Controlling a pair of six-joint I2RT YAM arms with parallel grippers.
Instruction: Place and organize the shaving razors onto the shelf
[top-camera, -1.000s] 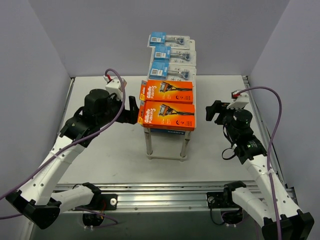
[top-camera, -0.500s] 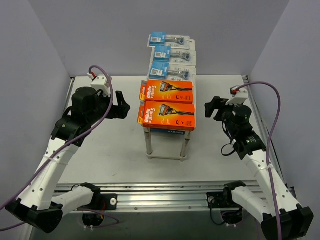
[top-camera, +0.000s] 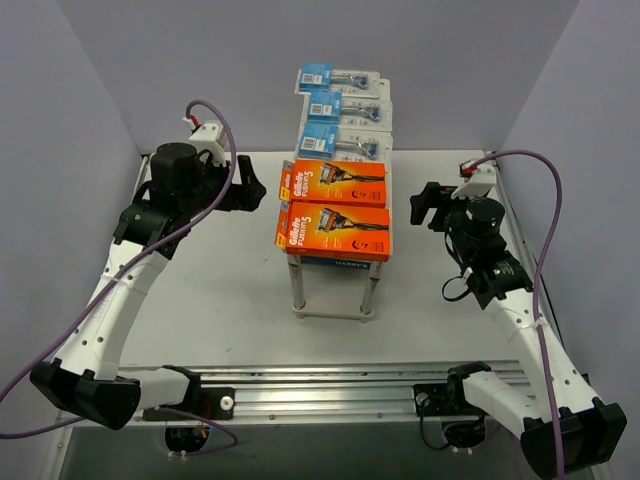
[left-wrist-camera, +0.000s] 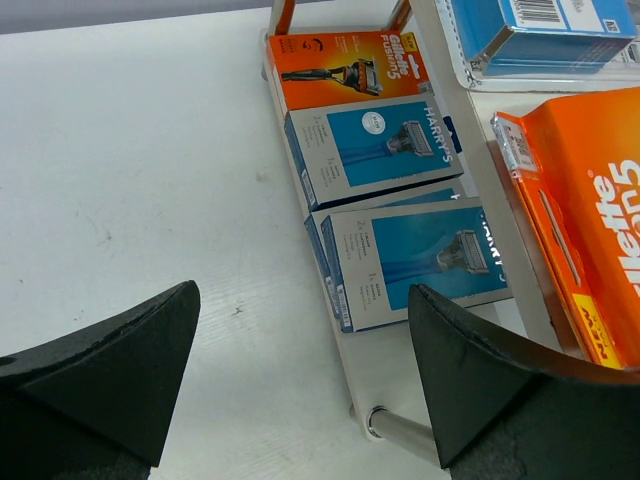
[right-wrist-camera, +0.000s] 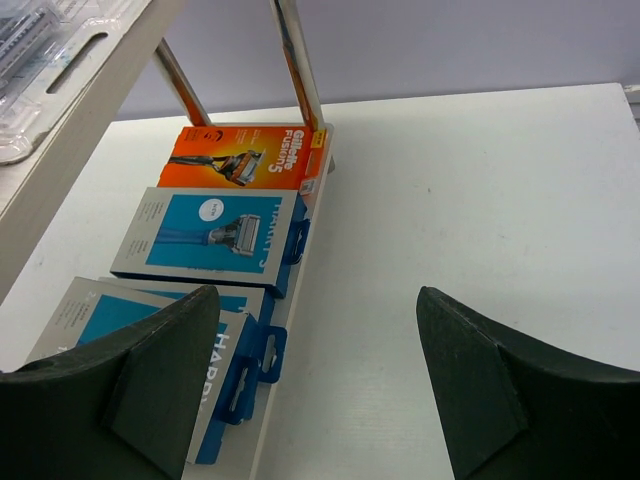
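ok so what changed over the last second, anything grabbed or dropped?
The left gripper pulled away from the shelf, moving left and then farther back. The right gripper drifted slightly farther back too. Nothing was taken hold of or let go: both grippers stayed open and empty. The orange boxes and blister packs on top of the shelf did not move.
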